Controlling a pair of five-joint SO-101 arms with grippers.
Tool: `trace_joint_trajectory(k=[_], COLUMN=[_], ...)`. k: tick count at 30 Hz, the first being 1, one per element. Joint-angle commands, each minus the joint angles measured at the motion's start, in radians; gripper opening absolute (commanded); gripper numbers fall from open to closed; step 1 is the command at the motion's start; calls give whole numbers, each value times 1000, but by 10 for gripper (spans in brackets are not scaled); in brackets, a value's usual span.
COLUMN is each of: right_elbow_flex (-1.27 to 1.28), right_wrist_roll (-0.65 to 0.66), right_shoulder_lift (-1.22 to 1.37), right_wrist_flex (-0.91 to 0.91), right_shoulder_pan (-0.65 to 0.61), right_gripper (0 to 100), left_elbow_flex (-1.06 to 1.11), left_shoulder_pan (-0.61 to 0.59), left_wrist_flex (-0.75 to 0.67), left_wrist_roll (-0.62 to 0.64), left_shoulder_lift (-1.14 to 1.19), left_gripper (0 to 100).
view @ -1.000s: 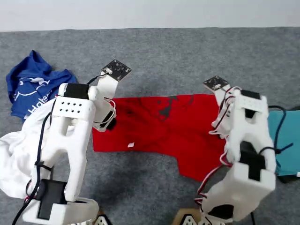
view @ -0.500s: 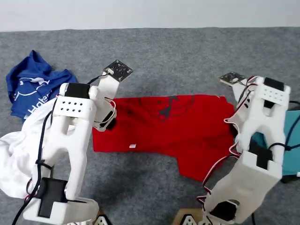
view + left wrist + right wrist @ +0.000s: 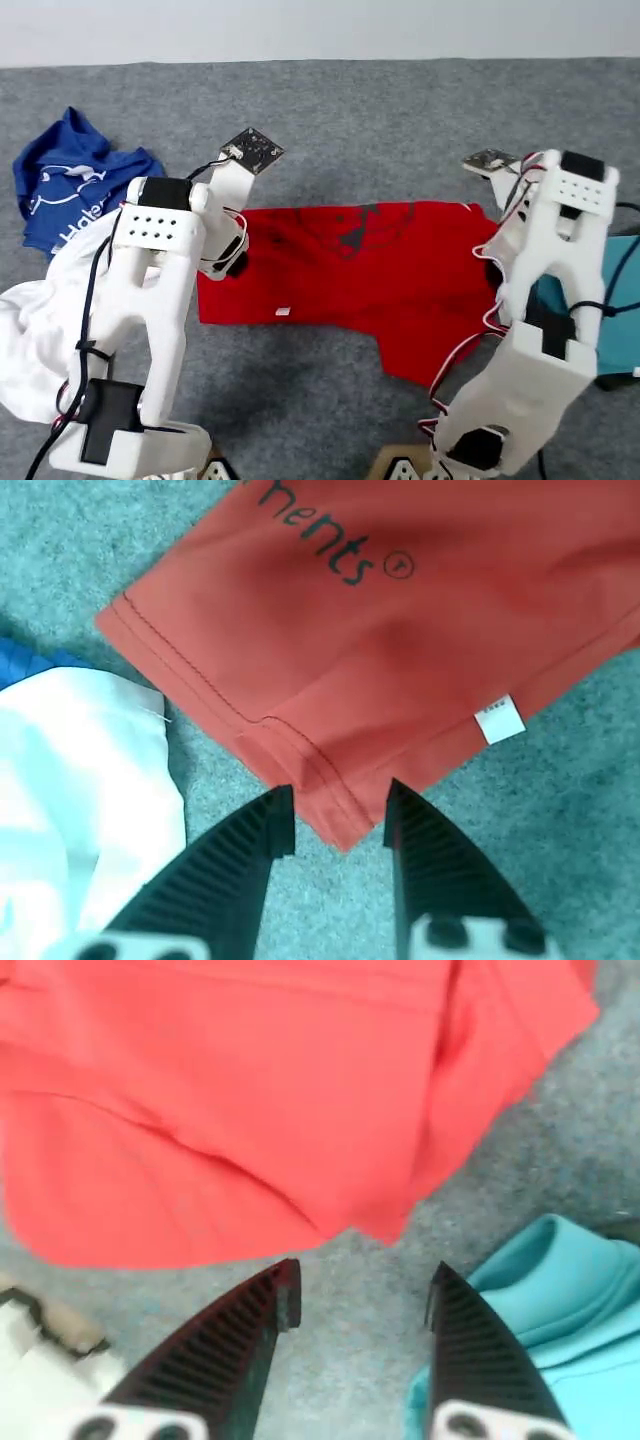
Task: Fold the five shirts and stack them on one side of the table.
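A red shirt (image 3: 350,270) lies folded in half lengthwise in the middle of the grey table, with dark print near its far edge and a small white tag (image 3: 498,720) at its hem. My left gripper (image 3: 338,820) is open, just above the shirt's left hem corner (image 3: 215,290), with nothing between its fingers. My right gripper (image 3: 365,1295) is open too, over the table just off the red shirt (image 3: 250,1110) at its right edge, beside a teal shirt (image 3: 540,1300). A blue shirt (image 3: 70,185) is crumpled at the far left and a white shirt (image 3: 35,320) bunched at the near left.
The white shirt (image 3: 80,800) lies close to the red hem on the left. The teal shirt (image 3: 615,310) sits at the table's right edge, partly under the right arm. Bare grey table (image 3: 380,120) stretches behind the red shirt and along the front (image 3: 290,390).
The right arm swung to the right, from over the red shirt's right part to its right edge, leaving more of that side showing. The left arm has kept still.
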Motion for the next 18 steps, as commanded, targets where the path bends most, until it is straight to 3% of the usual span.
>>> trace_joint_trajectory(k=[1, 12, 18], right_elbow_flex=[-38, 365, 399], right_wrist_roll=[-12, -12, -160], right_shoulder_lift=[-130, -539, -776], right_wrist_flex=[48, 42, 21], right_shoulder_pan=[-21, -53, 87], right_gripper=[217, 216, 216], left_elbow_flex=[-30, -31, -36], left_shoulder_pan=[2, 26, 186], left_wrist_flex=[-8, -43, -121], left_wrist_roll=[0, 64, 187], left_shoulder_lift=[-9, -5, -9], left_gripper=[152, 152, 152])
